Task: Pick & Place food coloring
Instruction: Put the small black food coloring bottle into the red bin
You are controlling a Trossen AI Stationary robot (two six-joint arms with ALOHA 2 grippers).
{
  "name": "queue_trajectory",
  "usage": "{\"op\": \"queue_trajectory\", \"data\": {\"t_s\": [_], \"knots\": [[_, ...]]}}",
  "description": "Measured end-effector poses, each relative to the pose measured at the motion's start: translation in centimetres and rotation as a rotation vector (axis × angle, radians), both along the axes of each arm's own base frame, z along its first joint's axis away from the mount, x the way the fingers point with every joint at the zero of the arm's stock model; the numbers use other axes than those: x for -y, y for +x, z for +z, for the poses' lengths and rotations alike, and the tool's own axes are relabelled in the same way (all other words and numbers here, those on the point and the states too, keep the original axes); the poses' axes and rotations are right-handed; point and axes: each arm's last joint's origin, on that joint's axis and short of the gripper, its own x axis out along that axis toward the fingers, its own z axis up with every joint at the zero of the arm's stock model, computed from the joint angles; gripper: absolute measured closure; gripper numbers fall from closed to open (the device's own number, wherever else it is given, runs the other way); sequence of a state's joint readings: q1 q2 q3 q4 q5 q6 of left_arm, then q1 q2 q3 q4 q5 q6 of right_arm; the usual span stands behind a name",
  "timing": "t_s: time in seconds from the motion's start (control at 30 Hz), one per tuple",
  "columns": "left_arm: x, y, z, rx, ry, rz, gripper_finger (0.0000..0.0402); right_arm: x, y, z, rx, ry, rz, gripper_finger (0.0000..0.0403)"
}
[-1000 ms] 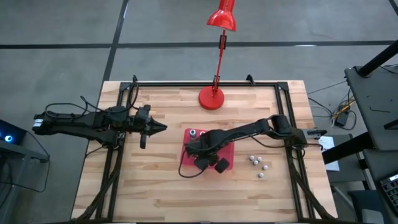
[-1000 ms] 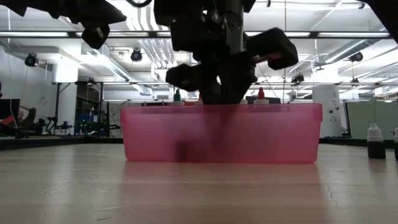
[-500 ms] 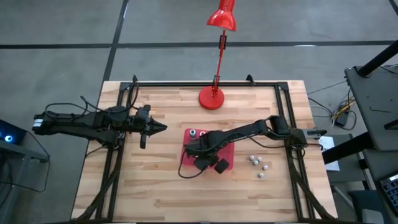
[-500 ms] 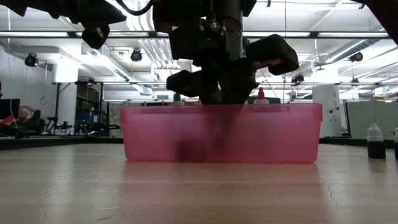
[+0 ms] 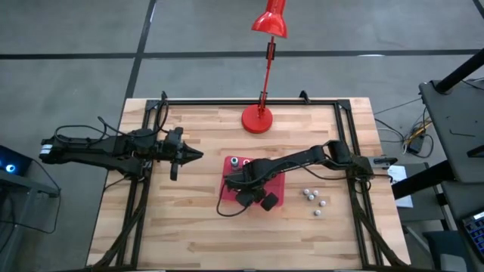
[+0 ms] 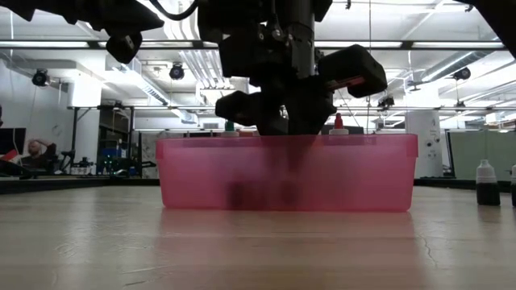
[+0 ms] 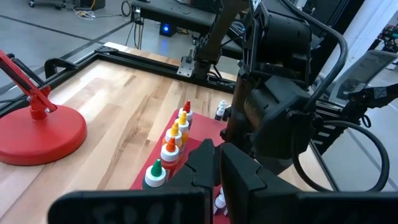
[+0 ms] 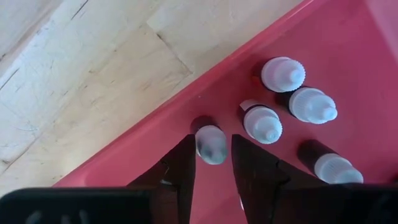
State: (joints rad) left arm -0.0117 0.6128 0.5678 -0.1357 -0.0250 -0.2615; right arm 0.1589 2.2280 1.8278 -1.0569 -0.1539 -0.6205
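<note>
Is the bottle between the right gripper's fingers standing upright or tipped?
Upright: the white-capped bottle in the red tray shows its cap end-on.

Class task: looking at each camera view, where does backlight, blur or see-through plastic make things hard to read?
Low view: ceiling lights silhouette the right gripper; the red tray wall is translucent, smearing its contents. Right wrist view: white-capped bottles sharp, near fingers soft. Left wrist view: left gripper blurred.

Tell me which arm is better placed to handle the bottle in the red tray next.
Right. Its end effector is already inside the red tray, fingers either side of a bottle. The left end effector hangs apart from the tray.
</note>
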Motion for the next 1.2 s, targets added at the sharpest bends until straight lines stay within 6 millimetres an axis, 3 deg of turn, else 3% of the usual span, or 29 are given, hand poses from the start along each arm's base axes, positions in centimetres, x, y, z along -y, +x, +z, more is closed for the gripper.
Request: {"op": "queue_trajectory", "data": {"t_s": [0.37, 0.97, 1.2], "knots": [[0.0, 0.0, 0.0, 0.000, 0.000, 0.000, 0.0402, 0.0, 0.0, 0.0, 0.000, 0.000, 0.000, 0.0316], [0.0, 0.0, 0.0, 0.000, 0.000, 0.000, 0.0402, 0.0, -0.1, 0.1, -0.016, 0.007, -0.063, 0.0266], [0.0, 0.0, 0.0, 0.000, 0.000, 0.000, 0.0402, 0.0, -0.5, 1.6, 0.002, 0.017, -0.106, 0.0259]]}}
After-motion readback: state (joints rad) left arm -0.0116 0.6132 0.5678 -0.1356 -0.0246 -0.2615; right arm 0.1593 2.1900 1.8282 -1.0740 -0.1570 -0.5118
